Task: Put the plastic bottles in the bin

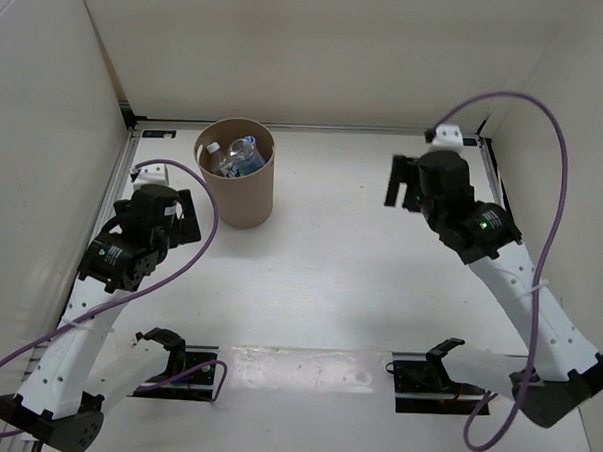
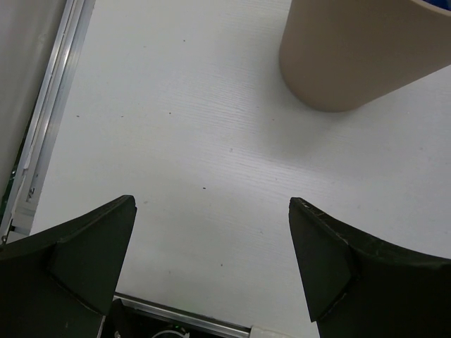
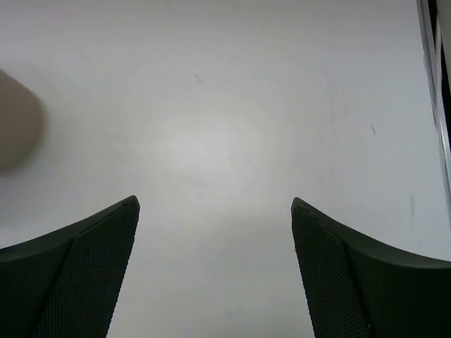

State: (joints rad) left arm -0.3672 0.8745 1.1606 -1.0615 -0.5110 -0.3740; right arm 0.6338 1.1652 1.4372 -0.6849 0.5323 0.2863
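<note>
The tan bin (image 1: 235, 183) stands at the back left of the table. Clear plastic bottles (image 1: 238, 156) lie inside it, one with a blue label; the orange bottle does not show. My left gripper (image 1: 187, 219) is open and empty, just left of the bin, whose wall shows in the left wrist view (image 2: 359, 60). My right gripper (image 1: 395, 185) is open and empty, raised over the back right of the table. In the right wrist view my right gripper (image 3: 215, 204) has only bare table between its fingers, and a blurred edge of the bin (image 3: 17, 127) shows at the left.
White walls enclose the table on the left, back and right. A metal rail (image 2: 42, 120) runs along the left edge. Two black mounts (image 1: 190, 366) (image 1: 440, 372) sit at the near edge by the arm bases.
</note>
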